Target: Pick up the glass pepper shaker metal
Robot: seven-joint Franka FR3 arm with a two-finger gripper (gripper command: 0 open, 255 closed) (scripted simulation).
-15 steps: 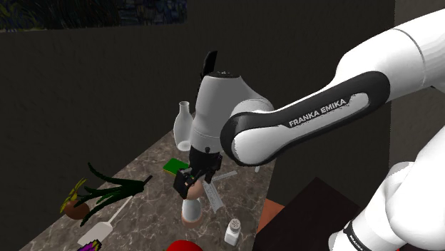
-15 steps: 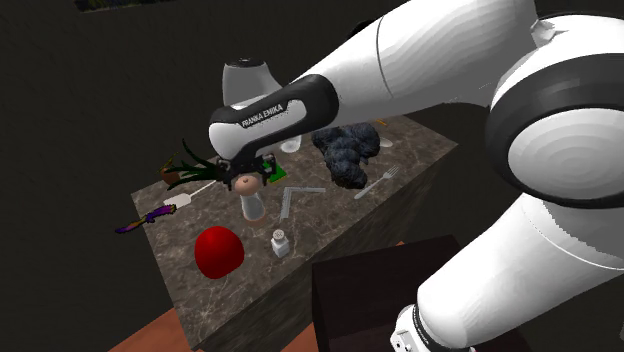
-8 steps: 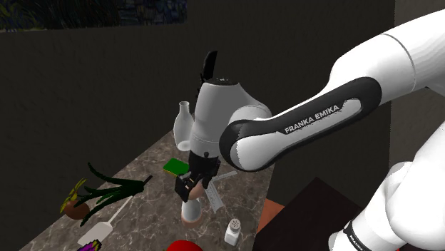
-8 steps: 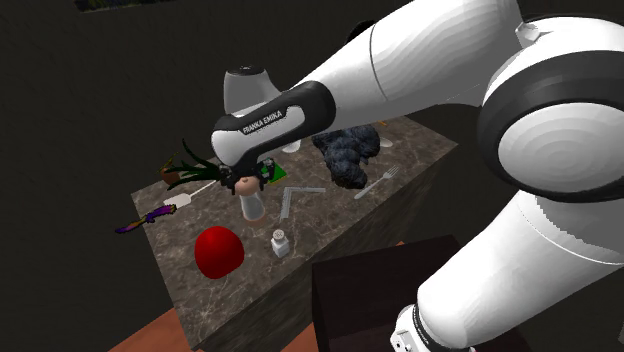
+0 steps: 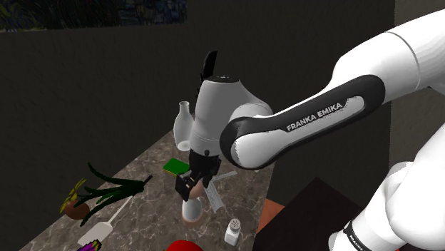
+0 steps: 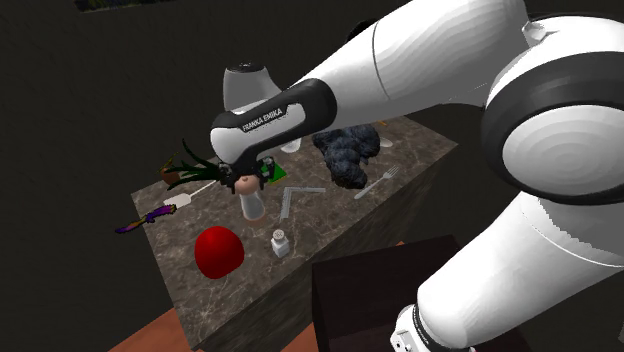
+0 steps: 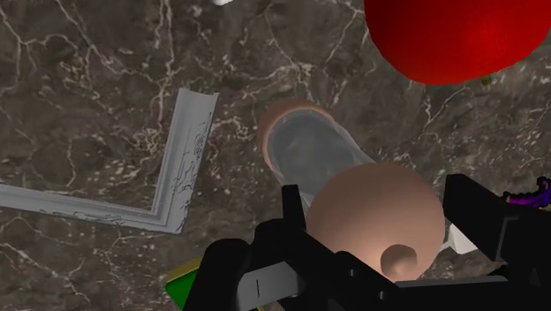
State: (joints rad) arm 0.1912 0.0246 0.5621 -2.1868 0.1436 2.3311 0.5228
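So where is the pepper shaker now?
In the second exterior view, the pepper shaker stands under the gripper, between the red dome below-left and the grey L-shaped piece.

Your pepper shaker point(image 5: 190, 211): clear greyish glass body, rounded copper-pink cap on top, and a matching copper-pink ring at the foot. You see it standing upright on the dark, white-veined table point(image 5: 153, 214), foot flat on the surface. It is mid-table, just beside a bent grey strip point(image 7: 177, 168) and near a red round object point(image 7: 450, 35). A small white shaker point(image 5: 233, 229) stands apart from it, nearer the table's edge.
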